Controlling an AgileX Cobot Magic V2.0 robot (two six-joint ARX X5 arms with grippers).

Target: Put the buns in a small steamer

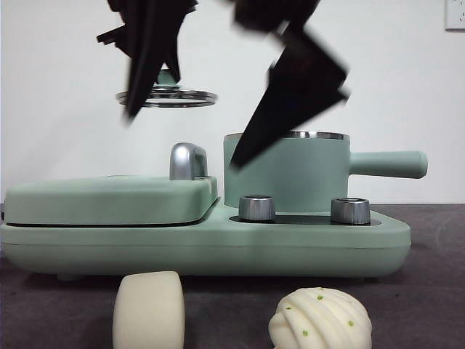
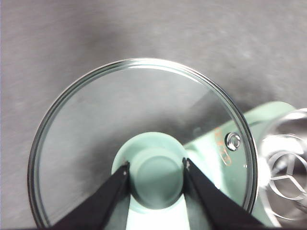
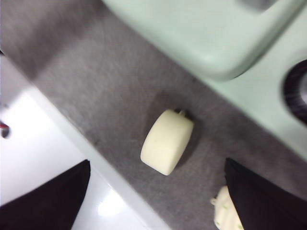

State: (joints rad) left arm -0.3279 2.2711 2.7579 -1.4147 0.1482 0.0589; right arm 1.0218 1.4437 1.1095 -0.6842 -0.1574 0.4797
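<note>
Closest to the front camera, the smooth roll (image 1: 148,310) and the ridged bun (image 1: 320,318) with green specks both sit on the table (image 1: 429,291), a little apart, just in front of the green cooker base (image 1: 218,247). The right gripper (image 3: 158,191) hangs above them with its fingers (image 3: 48,196) spread wide and empty — the roll lies between them, well below, with the ridged bun beside one finger. Further back, the steamer pot (image 1: 290,174) stands uncovered on the base, handle (image 1: 389,163) sticking out sideways. Its glass lid (image 2: 120,120) is up in the air beside the pot — the left gripper (image 2: 157,167) has its fingers clamped on the green knob (image 2: 156,175).
</note>
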